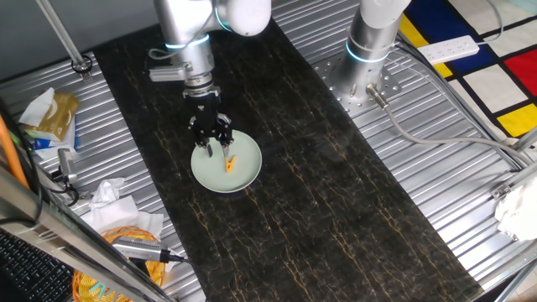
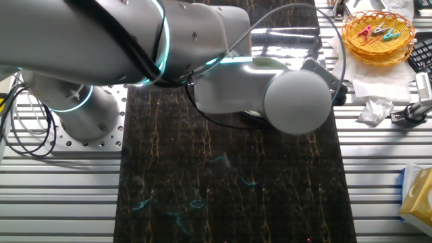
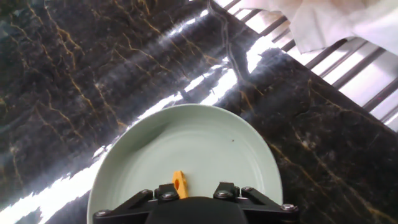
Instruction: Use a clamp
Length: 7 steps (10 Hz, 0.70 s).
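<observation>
The clamp (image 1: 229, 162) is a tiny orange-yellow clip lying on the round pale green plate (image 1: 243, 176), right of its middle. My gripper (image 1: 213, 149) hangs tilted over the plate's left half, its fingers spread apart and open, and the right fingertip is just above the clamp's near end. In the hand view only one end of the clamp (image 3: 180, 185) shows on the plate (image 3: 205, 143), at the edge of the black gripper body, which hides my fingertips. In the other fixed view the arm hides the plate and the clamp.
A wicker basket (image 2: 378, 34) with several coloured clips stands at the table's far corner, with crumpled tissue (image 2: 374, 111) beside it. Paper and cables (image 1: 117, 226) clutter the metal bench left of the dark marble mat (image 1: 336, 193). A second arm's base (image 1: 369, 50) stands behind.
</observation>
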Tool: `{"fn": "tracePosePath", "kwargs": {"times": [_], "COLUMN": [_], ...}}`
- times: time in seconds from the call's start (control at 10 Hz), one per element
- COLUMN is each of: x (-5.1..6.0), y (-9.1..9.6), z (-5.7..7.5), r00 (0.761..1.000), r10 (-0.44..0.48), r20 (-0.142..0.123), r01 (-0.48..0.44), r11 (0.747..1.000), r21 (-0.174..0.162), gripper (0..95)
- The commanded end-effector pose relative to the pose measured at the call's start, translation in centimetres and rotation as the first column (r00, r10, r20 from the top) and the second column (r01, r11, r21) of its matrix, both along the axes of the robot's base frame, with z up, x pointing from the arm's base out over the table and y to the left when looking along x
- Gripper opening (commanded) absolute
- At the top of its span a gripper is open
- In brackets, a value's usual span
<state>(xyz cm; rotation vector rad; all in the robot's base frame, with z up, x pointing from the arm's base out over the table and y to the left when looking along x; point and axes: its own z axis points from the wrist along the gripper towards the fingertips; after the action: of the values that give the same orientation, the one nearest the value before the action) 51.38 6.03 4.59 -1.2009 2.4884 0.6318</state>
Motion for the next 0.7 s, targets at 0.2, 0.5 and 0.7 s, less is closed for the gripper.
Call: {"fn": "tracePosePath", "kwargs": {"times": [0.2, 0.5, 0.7], "x": [-0.10, -0.10, -0.10], "y": [-0.10, -0.10, -0.10], "z": [-0.14, -0.14, -0.14], "r00": [1.000, 0.995, 0.996], "r10": [0.024, 0.098, 0.086], "r20": [0.004, 0.018, 0.025], "r01": [-0.023, -0.095, -0.084], "r11": [0.998, 0.989, 0.992], "r21": [-0.054, -0.110, -0.095], "gripper": [19.0, 19.0, 38.0]}}
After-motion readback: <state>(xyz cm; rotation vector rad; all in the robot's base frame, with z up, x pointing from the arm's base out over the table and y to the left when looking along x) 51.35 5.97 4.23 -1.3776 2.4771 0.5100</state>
